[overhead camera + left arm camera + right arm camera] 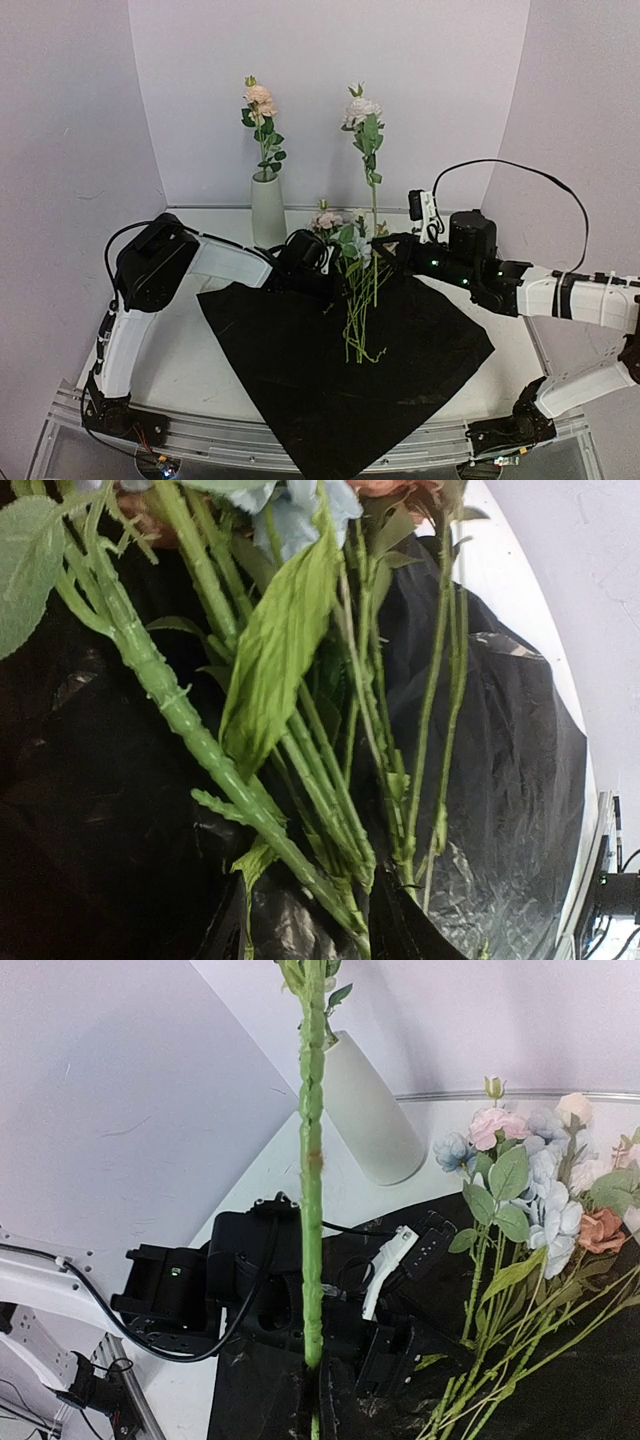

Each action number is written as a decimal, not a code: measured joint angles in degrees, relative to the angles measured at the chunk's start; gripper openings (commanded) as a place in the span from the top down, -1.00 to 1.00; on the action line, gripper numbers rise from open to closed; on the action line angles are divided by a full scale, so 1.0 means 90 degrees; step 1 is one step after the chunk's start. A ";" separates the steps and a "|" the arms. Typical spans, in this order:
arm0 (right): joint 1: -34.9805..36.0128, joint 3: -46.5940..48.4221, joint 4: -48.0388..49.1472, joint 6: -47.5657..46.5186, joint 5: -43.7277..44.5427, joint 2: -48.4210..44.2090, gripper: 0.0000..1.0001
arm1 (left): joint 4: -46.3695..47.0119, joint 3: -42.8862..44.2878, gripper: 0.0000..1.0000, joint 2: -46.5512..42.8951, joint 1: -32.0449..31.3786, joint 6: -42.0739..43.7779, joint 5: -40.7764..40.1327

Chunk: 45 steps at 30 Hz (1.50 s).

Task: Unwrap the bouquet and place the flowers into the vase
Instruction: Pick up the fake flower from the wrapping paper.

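Note:
The white vase [268,208] stands at the back with one peach flower [260,100] in it; the right wrist view shows the vase [372,1110] too. My right gripper [386,252] is shut on the stem [312,1160] of a white flower [362,110], held upright to the right of the vase. The other flowers [354,305] lie on the spread black wrapping sheet [340,380], heads [545,1190] toward the back. My left gripper [332,280] sits low over their stems [330,790], fingers apart on either side of the bundle.
White walls close in the back and both sides. The black sheet reaches over the table's front edge. Both arms meet near the middle, wrists close together above the sheet's far corner.

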 measured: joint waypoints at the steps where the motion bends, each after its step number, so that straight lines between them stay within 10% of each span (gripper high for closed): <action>1: 0.0000 -0.0001 -0.0031 -0.0035 0.0016 -0.0057 1.00 | -0.0047 -0.0006 0.05 -0.0064 0.0002 -0.0003 0.0000; 23: 0.0000 -0.0056 -0.0133 -0.0822 -0.0164 -0.0962 1.00 | -0.0155 -0.0181 -0.94 -0.2297 -0.0009 0.0147 0.0144; 45: 0.0000 -0.0084 -0.0080 -0.0857 -0.0567 -0.0964 1.00 | 0.0403 0.0436 -0.66 -0.2998 -0.0049 0.0743 0.0837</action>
